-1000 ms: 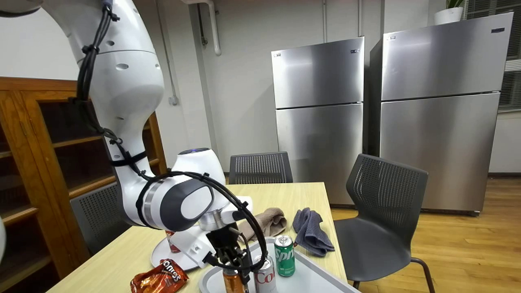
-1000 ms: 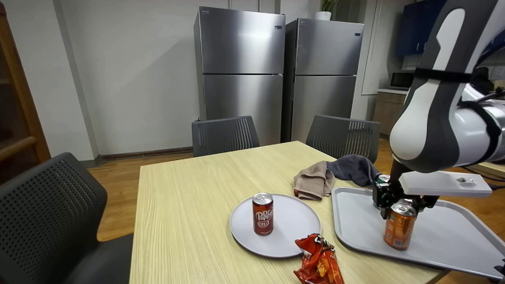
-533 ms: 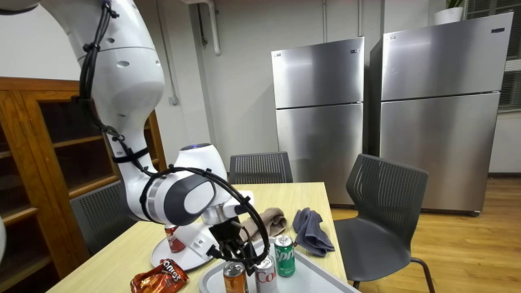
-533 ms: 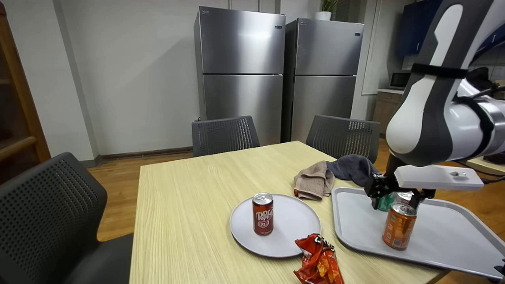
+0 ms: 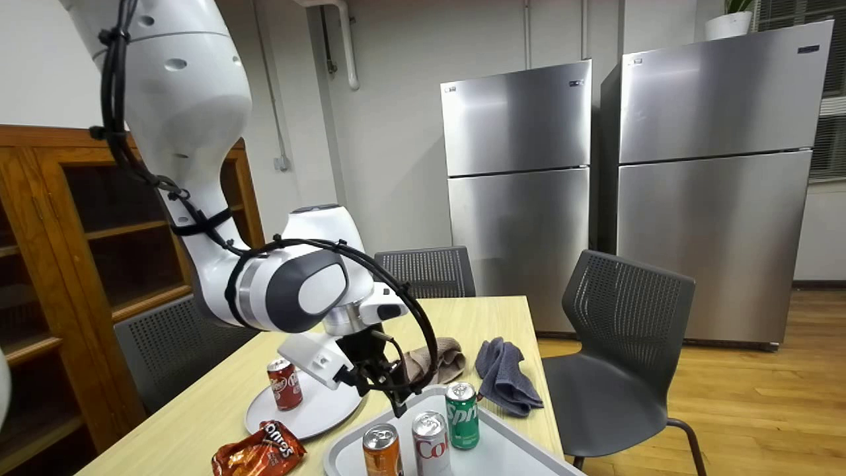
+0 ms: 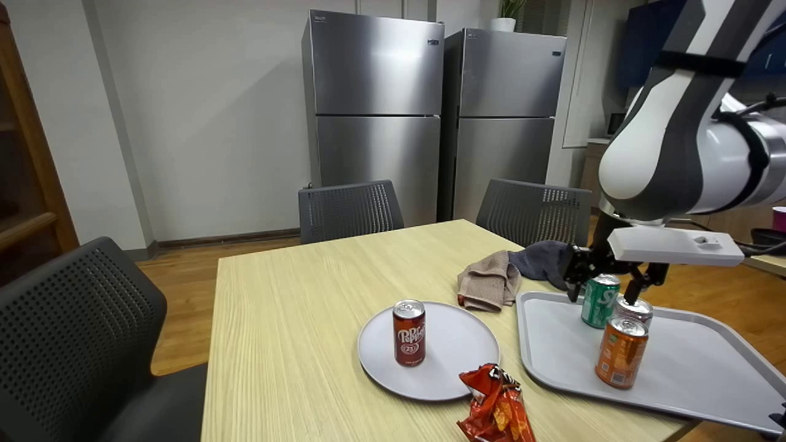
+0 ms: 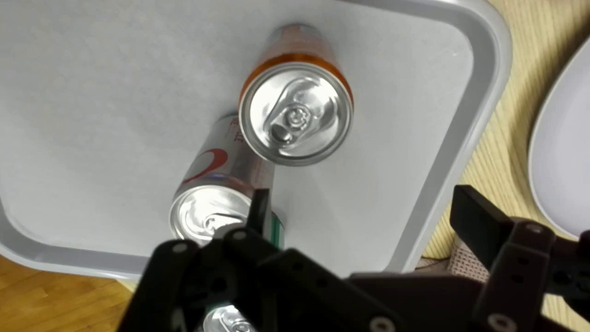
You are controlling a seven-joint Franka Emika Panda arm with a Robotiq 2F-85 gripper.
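Gripper [image 7: 362,200] hangs over the gray tray [image 6: 694,362] — fingers [image 7: 479,223] spread wide. Orange soda can [image 5: 383,456] stands upright on the tray, just beside the Diet Coke can [image 5: 432,449]; Sprite can [image 5: 462,420] near both — also upright.

Orange can [image 6: 621,357]; upright on the grey tray [image 6: 694,365]

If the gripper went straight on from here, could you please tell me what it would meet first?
Probably one of the cans, as one finger overlaps the silver can in the wrist view and might clip it first; depth is unclear.
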